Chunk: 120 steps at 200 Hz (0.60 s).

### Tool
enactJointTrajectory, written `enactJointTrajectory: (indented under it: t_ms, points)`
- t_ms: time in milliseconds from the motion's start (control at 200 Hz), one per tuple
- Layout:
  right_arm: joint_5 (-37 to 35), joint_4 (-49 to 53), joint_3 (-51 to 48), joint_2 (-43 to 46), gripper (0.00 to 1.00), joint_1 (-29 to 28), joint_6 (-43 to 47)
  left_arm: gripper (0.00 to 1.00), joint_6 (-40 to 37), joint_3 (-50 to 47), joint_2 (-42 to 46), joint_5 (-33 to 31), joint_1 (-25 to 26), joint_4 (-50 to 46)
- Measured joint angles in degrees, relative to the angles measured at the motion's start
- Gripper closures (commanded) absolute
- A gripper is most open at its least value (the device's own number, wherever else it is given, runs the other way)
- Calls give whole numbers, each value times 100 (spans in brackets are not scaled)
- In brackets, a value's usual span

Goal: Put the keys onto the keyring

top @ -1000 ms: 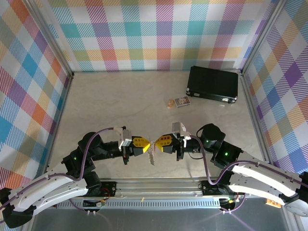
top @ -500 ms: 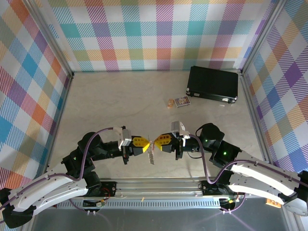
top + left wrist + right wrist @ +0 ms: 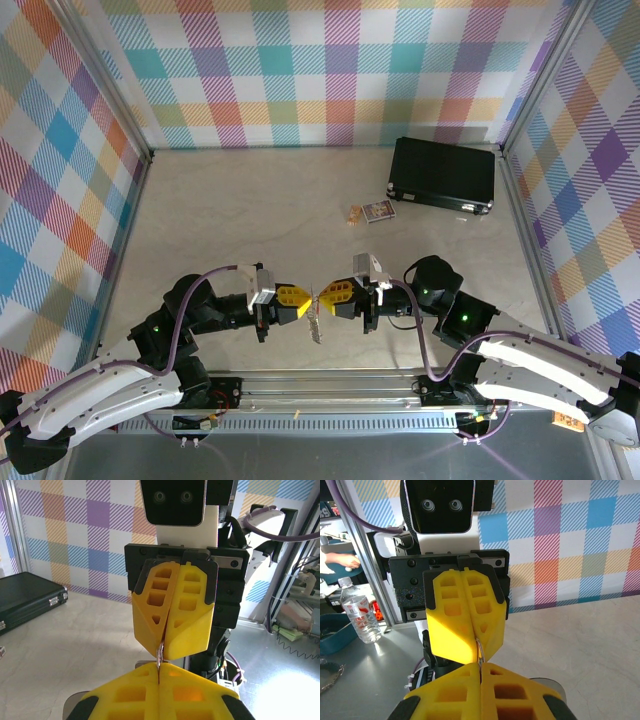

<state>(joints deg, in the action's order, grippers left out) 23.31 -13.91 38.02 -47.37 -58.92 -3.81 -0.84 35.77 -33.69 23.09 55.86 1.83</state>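
Observation:
The keyring is a thin silver loop held up off the table, and its beaded chain hangs down below it. My left gripper is shut on the loop from the left. My right gripper is shut on it from the right, tip to tip with the left. In the left wrist view a sliver of the keyring shows between my left gripper and the facing right fingers. In the right wrist view the keyring wire runs into my right gripper. The key with the red tag is hard to make out.
A black case lies at the back right, with a small printed card in front of it. Plaid walls close in the table on three sides. A metal rail runs along the near edge. A water bottle stands off the table.
Both grippers stay pinched on the keyring. The right gripper has edged slightly to the left and the pair sits a touch closer together.

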Motion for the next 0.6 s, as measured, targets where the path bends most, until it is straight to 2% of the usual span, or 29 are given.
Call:
enactJointTrajectory:
  t_ms: [600]
  points:
    - [179,-201,-234,0,100,2,321,100,0,7,-11,13,0,-184]
